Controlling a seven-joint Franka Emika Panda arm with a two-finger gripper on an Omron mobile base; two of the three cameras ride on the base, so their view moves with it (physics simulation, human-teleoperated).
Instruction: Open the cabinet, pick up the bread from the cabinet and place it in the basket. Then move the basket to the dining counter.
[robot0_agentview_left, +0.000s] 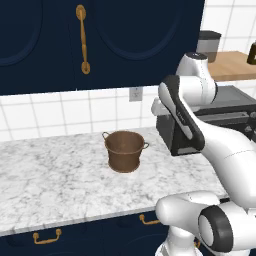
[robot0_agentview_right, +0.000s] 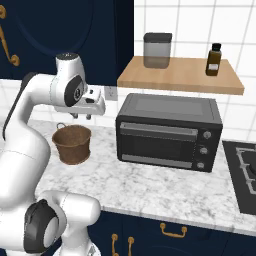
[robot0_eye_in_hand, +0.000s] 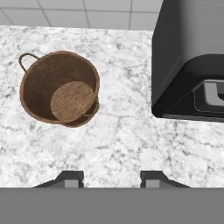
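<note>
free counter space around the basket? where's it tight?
Widest bare marble: left of the basket, running from the tiled wall to the front edge of the worktop. Also bare: the strip in front of the basket and the toaster oven. Tightest: the gap between basket and toaster oven, where the open pincer hovers.

Cabinet (robot0_agentview_left: 100, 40) doors are sitting closed, brass handle vertical. Brown woven basket (robot0_agentview_left: 124, 150) is standing upright and empty on the marble worktop (robot0_agentview_left: 50, 175) below.

cabinet (robot0_agentview_left: 125, 35): dark navy, brass handle (robot0_agentview_left: 83, 39), upper left | basket (robot0_agentview_left: 124, 150): brown woven, centre | worktop (robot0_agentview_left: 50, 185): white-grey marble | toaster oven (robot0_agentview_right: 169, 131): black | shelf (robot0_agentview_right: 181, 75): light wood
</note>
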